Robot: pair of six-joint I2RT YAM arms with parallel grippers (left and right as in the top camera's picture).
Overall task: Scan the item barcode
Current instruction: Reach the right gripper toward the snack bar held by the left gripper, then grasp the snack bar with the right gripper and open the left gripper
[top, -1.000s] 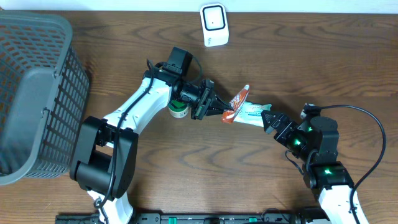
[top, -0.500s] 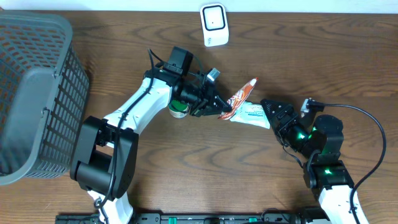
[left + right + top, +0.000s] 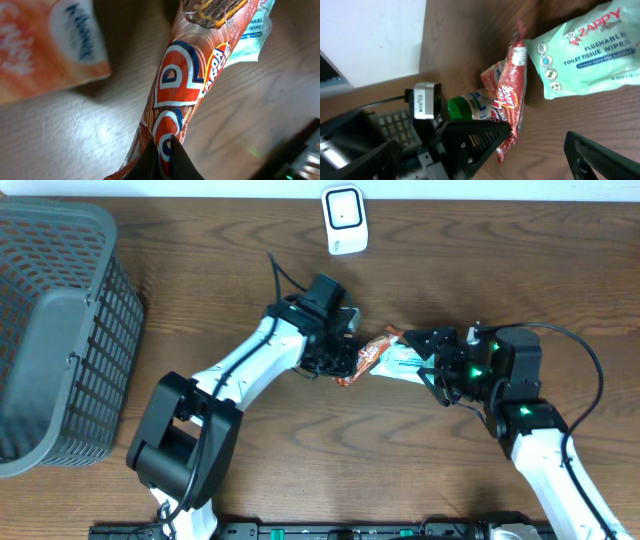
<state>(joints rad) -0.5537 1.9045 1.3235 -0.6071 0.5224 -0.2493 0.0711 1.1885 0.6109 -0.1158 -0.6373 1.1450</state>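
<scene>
A grey plastic mesh basket stood at the far left of the brown wooden table. The left gripper was clamped on one end of an orange-and-red foil snack packet. It held the packet near the middle of the table, well apart from the small white barcode scanner at the far edge. Just right of the packet lay a pale green pack of toilet wipes, touching or overlapping it. The right gripper hovered at that pack with its jaws spread wide, holding nothing. The item appeared secured, but no barcode could be seen. Carrying the packet to the scanner and turning its code to the window looked to remain.
</scene>
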